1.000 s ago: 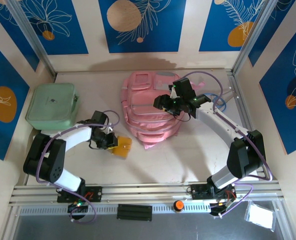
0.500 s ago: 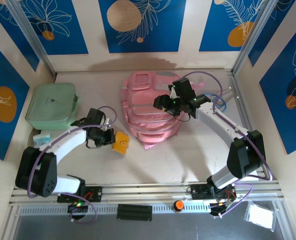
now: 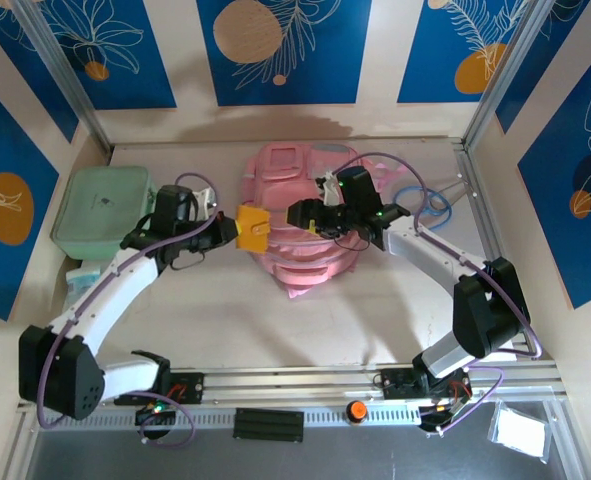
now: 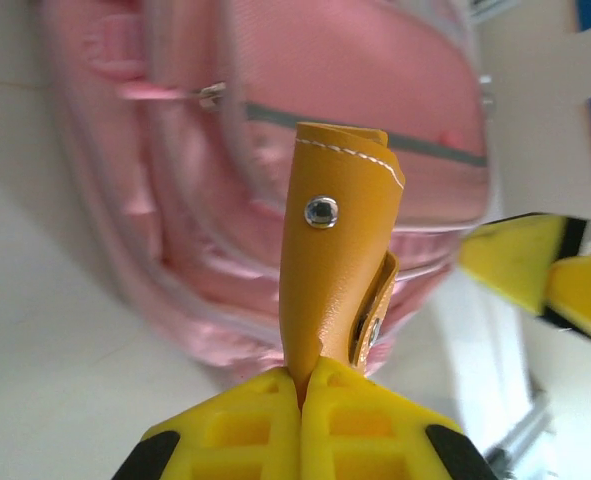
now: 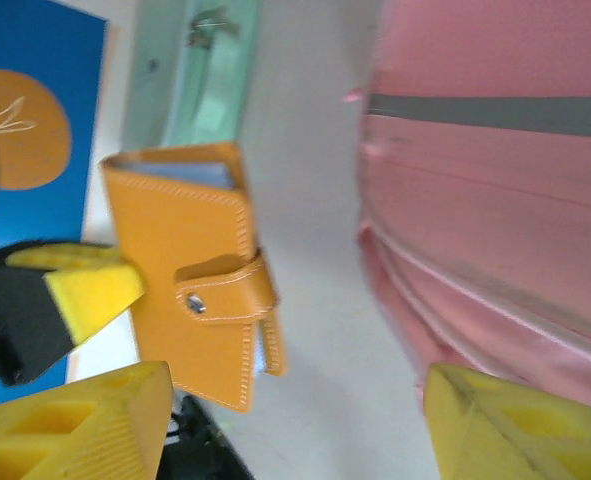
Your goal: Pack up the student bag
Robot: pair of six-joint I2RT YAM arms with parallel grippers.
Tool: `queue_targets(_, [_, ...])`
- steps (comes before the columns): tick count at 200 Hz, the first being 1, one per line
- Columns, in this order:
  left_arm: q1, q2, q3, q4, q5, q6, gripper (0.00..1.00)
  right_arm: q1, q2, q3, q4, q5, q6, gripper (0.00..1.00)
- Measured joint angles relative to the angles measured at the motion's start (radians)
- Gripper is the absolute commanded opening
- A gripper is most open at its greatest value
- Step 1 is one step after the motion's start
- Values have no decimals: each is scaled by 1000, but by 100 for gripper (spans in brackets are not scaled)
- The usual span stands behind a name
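The student bag (image 3: 297, 255), a large pink backpack, lies flat at the table's middle back and also shows as the bag (image 4: 360, 85) and the bag (image 5: 495, 190). My left gripper (image 3: 231, 230) is shut on the left edge of an orange snap wallet (image 3: 252, 228), holding it in the air at the bag's left edge. From the left wrist, the wallet (image 4: 333, 250) stands upright out of that gripper (image 4: 303, 385). My right gripper (image 3: 305, 214) hovers open over the bag, facing the wallet (image 5: 190, 290); nothing sits between the right gripper's (image 5: 295, 425) fingers.
A mint green zip case (image 3: 105, 210) lies at the back left, with a small white and teal item (image 3: 83, 274) in front of it. A blue cable (image 3: 427, 200) loops at the back right. Walls close in the table on three sides.
My left arm has lifted the wallet off the table and carried it back and right to the bag's edge. My right gripper has shifted left towards it and opened wider.
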Motion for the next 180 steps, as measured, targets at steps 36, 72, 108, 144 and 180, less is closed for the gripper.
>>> queue_targets(36, [0,79,11,116,122,-103,0,0,6,-2,103,-105,0,68])
queue_targets(72, [0,89,11,187,192,-171,0,0,71,12,135,-157,2,69])
queue_targets(108, [0,89,11,227,228,-204,0,-1,109,21,146,-175,12,70])
queue_targets(144, [1,93,11,247,251,-218,0,-5,110,33,151,-187,11,70])
queue_targets(180, [3,96,11,247,259,-218,0,-27,109,37,160,-194,13,67])
